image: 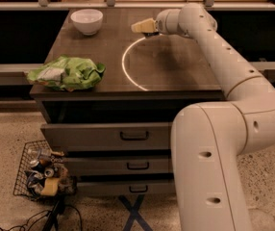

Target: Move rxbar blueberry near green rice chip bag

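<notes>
The green rice chip bag (66,73) lies crumpled at the table's front left corner, with a pale patch on its left side. My gripper (143,27) reaches over the far middle of the table, low above the top, at the far edge of the white ring mark (128,71). It is well apart from the bag, behind it and to its right. The rxbar blueberry shows only in part; it is on the table just under my open gripper's fingers.
A white bowl (87,20) stands at the table's far left. The wooden table (185,66) has drawers (134,135) below its front. A wire basket of cans (42,173) and cables sit on the floor at the left. My arm (224,129) fills the right foreground.
</notes>
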Robot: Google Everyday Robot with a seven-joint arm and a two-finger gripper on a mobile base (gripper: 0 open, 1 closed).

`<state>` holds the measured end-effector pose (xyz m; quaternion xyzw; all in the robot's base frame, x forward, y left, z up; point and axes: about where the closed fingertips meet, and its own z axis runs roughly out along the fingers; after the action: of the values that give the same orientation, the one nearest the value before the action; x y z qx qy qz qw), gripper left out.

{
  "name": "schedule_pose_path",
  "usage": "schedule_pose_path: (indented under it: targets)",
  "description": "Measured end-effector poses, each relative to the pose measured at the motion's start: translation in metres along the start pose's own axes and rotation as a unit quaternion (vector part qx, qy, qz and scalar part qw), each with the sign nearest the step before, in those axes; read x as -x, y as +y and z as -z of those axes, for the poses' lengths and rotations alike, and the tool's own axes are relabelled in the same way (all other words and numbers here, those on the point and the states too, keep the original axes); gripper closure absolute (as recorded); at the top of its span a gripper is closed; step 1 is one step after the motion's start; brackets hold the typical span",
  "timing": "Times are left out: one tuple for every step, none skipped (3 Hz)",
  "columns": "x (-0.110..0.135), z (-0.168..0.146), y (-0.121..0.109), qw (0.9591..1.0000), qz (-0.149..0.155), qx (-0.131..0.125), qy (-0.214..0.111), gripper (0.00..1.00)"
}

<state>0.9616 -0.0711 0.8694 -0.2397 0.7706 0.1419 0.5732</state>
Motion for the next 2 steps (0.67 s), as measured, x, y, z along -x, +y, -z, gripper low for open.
schedule_pose_path:
  targets:
    - [-0.011, -0.01, 0.004, 0.9999, -0.011, 0.009, 0.009, 0.0]
    - [-0.025, -0.022, 0.012, 0.9992, -0.016, 0.024, 0.026, 0.02]
